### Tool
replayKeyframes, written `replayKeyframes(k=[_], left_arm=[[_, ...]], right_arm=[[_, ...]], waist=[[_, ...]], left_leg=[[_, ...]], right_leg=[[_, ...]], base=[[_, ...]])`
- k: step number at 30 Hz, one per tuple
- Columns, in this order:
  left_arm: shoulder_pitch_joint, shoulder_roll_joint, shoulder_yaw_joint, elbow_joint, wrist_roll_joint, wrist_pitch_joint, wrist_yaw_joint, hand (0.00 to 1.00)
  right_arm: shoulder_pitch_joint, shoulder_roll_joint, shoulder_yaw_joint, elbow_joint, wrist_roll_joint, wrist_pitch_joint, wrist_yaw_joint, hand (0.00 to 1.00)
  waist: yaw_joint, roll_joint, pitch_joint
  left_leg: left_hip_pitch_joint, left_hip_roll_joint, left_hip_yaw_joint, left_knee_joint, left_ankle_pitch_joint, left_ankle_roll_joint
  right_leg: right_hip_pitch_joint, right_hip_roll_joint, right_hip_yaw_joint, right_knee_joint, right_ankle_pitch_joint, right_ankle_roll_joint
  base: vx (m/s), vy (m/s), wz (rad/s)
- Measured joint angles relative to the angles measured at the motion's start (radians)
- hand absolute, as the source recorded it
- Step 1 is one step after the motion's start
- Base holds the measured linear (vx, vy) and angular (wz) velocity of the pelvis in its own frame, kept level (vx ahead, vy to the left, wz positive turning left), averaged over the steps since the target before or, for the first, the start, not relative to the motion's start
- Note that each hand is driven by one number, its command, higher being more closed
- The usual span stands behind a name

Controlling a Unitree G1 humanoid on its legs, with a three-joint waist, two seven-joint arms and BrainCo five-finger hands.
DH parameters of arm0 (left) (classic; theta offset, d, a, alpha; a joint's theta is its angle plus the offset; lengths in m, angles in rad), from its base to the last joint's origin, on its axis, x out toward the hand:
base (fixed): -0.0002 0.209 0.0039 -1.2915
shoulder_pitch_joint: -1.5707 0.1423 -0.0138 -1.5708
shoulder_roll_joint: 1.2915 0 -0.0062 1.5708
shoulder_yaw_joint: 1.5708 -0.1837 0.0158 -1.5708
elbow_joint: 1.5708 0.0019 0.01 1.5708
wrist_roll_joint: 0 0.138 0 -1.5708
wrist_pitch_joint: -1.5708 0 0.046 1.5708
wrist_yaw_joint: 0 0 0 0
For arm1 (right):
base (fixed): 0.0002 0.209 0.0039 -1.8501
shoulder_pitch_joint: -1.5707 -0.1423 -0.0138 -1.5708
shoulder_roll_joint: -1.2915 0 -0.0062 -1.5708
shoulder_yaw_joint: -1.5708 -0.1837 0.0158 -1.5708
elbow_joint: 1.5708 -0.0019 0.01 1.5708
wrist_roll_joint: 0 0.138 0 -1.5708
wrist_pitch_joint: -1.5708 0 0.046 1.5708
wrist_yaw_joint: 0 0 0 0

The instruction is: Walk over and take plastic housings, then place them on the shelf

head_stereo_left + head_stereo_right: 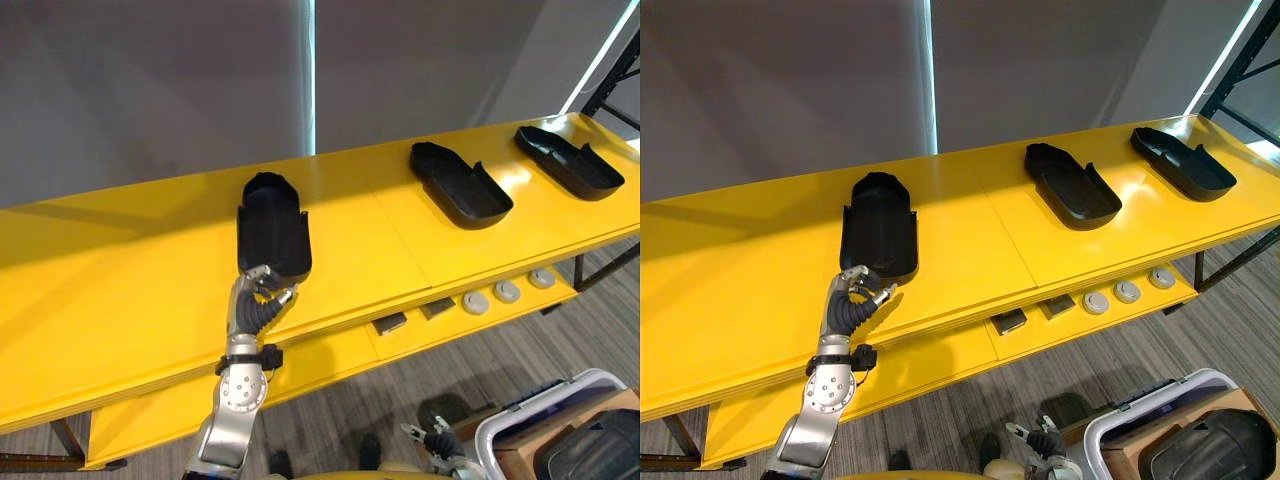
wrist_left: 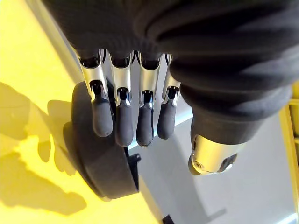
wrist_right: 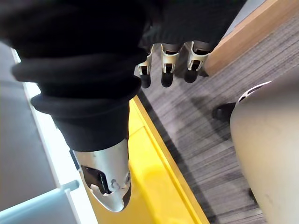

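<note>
The left arm reaches up from the lower left, and its left hand (image 1: pixel 256 303) is raised at the near edge of the yellow shelf (image 1: pixel 120 270). Its fingers (image 2: pixel 122 127) are loosely bent side by side with the thumb apart, gripping nothing. Three black housings lie open side up on the shelf. The left housing (image 1: pixel 272 230) has its near end just past the fingertips, though contact cannot be judged. The middle housing (image 1: pixel 460 185) and right housing (image 1: pixel 567 160) lie well apart, far to the right. On the lower board (image 1: pixel 320 360) sit two dark blocks (image 1: pixel 390 323) and three grey discs (image 1: pixel 507 292). The right hand (image 1: pixel 437 437) hangs low over the floor with fingers relaxed and empty, beside a white-rimmed bin (image 1: pixel 600 376).
</note>
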Motion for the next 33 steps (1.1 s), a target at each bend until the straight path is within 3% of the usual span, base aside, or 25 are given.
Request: replayKeyframes(k=[9,13,19,29,33], left_arm=[[-0.156,0.0,-0.045,0.199,0.074,0.023,0.001,1.0],[-0.211,0.012,-0.042,0.269,0.078,0.042,0.002,1.0],[-0.289,0.019,-0.037,0.333,0.079,0.07,0.004,1.0],[-0.287,0.016,-0.06,0.324,0.078,0.072,0.001,1.0],[-0.268,0.017,-0.104,0.158,0.057,0.048,-0.002,1.0]], right_arm=[[-0.001,-0.003,0.001,-0.001,0.0,0.0,-0.001,0.0],[-0.006,-0.002,0.001,-0.009,-0.001,0.001,-0.002,0.0],[-0.008,-0.002,0.0,-0.009,-0.002,0.003,-0.002,0.0],[-0.009,-0.002,-0.001,-0.009,-0.002,0.004,-0.006,0.0],[-0.01,-0.003,-0.002,-0.008,-0.001,0.004,-0.011,0.0]], waist=[[-0.007,0.006,-0.007],[-0.029,0.008,-0.007],[-0.034,0.008,-0.007],[-0.037,0.009,-0.007],[-0.034,0.014,-0.007]], left_leg=[[-0.007,-0.002,0.009,0.0,-0.008,0.006],[-0.007,-0.002,0.021,0.006,-0.009,0.01],[-0.002,-0.002,0.029,0.007,-0.01,0.009],[-0.001,-0.003,0.036,0.001,-0.011,0.007],[-0.005,-0.014,0.014,0.001,-0.012,0.006]], right_leg=[[-0.017,-0.001,0.011,0.0,-0.007,0.007],[-0.017,0.001,0.019,0.002,-0.002,0.002],[-0.019,0.009,0.024,0.001,0.001,-0.001],[-0.029,-0.001,0.035,-0.002,0.003,0.0],[-0.016,-0.01,0.012,-0.001,-0.001,0.008]], base=[[0.0,-0.001,-0.03],[0.05,-0.007,-0.09],[0.01,-0.017,-0.06],[-0.06,-0.004,-0.03],[0.0,0.008,0.15]])
